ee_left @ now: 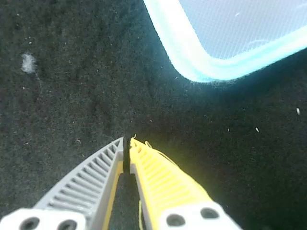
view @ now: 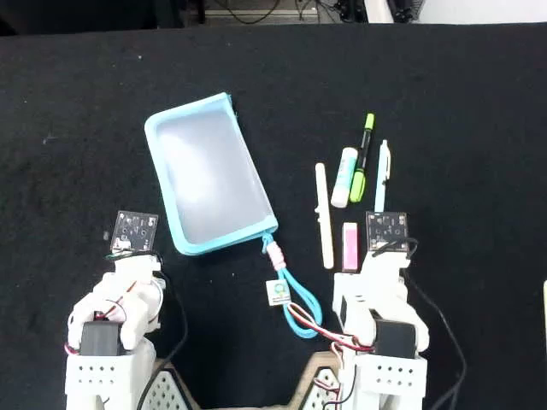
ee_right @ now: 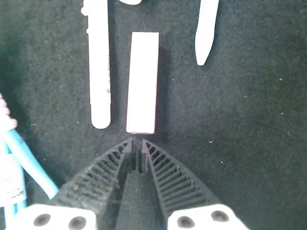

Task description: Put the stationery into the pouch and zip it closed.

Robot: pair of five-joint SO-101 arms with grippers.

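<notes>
Your left gripper [ee_left: 128, 152]: closed, empty, bare mat [ee_left: 72, 96] up to pouch [ee_left: 230, 33] corner; your right gripper [ee_right: 138, 149]: closed, tips near eraser [ee_right: 142, 81] end

Pouch [view: 209, 175]: frosted pale panel, turquoise edging, just ahead of left gripper [ee_left: 128, 143], itself ribbed, one finger grey, one yellow. Right gripper [ee_right: 137, 143]: ribbed black. Eraser [ee_right: 143, 81] at its tip: pale pink. Alongside, cream stick [ee_right: 100, 67]. Cloth [view: 85, 85]: black.

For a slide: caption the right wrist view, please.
Shut black end effector pointing at a pink rectangular eraser, beside a long white plastic stick.
</notes>
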